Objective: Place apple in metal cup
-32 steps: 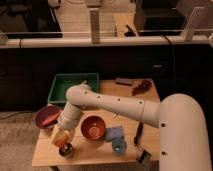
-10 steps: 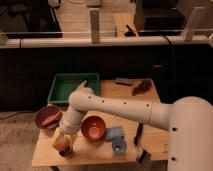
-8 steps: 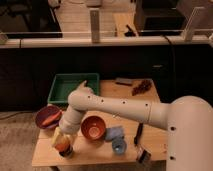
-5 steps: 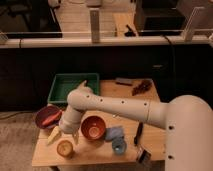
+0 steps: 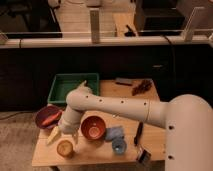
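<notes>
The apple [image 5: 64,148] sits in the metal cup [image 5: 65,151], left of the orange bowl [image 5: 93,127]. The end effector [image 5: 69,135], just above, appears open; it should lift straight up.

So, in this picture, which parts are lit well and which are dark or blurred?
Camera view: the wooden table is lit warmly from above, while the band behind it is nearly black. The whole frame is soft. The gripper blurs just above the apple, which seems to sit in the metal cup, itself hardly visible.
</notes>
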You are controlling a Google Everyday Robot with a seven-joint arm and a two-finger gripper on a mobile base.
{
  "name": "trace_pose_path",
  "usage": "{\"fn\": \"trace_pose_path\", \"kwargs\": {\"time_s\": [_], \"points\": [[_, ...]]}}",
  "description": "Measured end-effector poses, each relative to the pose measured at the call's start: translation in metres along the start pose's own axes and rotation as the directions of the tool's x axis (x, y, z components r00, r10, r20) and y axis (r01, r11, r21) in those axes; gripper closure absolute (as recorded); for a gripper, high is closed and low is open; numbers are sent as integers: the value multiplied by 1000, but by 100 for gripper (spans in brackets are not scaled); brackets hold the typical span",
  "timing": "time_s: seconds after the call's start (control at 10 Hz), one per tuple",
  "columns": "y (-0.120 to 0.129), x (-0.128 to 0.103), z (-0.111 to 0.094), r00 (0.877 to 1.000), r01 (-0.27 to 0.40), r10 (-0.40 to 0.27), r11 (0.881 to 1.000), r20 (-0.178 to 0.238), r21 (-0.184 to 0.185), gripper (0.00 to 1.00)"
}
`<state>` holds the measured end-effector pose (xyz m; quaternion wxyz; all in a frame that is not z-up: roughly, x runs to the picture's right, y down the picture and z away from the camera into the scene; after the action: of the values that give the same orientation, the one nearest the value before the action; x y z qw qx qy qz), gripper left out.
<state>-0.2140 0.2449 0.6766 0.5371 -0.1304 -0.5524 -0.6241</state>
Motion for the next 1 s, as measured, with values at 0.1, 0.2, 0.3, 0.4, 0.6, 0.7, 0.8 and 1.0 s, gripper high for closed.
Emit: {"fn": "trace_pose_path", "kwargs": {"time_s": [0.1,0.2,0.3,0.4,0.6,0.7,0.8,1.0], "points": [[-1,0,-1,1000,-2,1,1000,-9,-7,20],[-2,0,-2,1000,-2,2,1000,-18,-15,20],[-2,0,-2,1000,-3,3,1000,-20,-16,20],[-2,0,-2,1000,-3,3,1000,-20,-16,20],[-2,0,-2,1000,-3,3,1000,-20,-16,20],[-2,-1,-2,1000,-3,2,1000,-20,-16,20],[-2,-1,-2,1000,-3,2,1000,-20,-16,20],[-2,-1,-2,1000,-2,2,1000,-20,-16,20]]}}
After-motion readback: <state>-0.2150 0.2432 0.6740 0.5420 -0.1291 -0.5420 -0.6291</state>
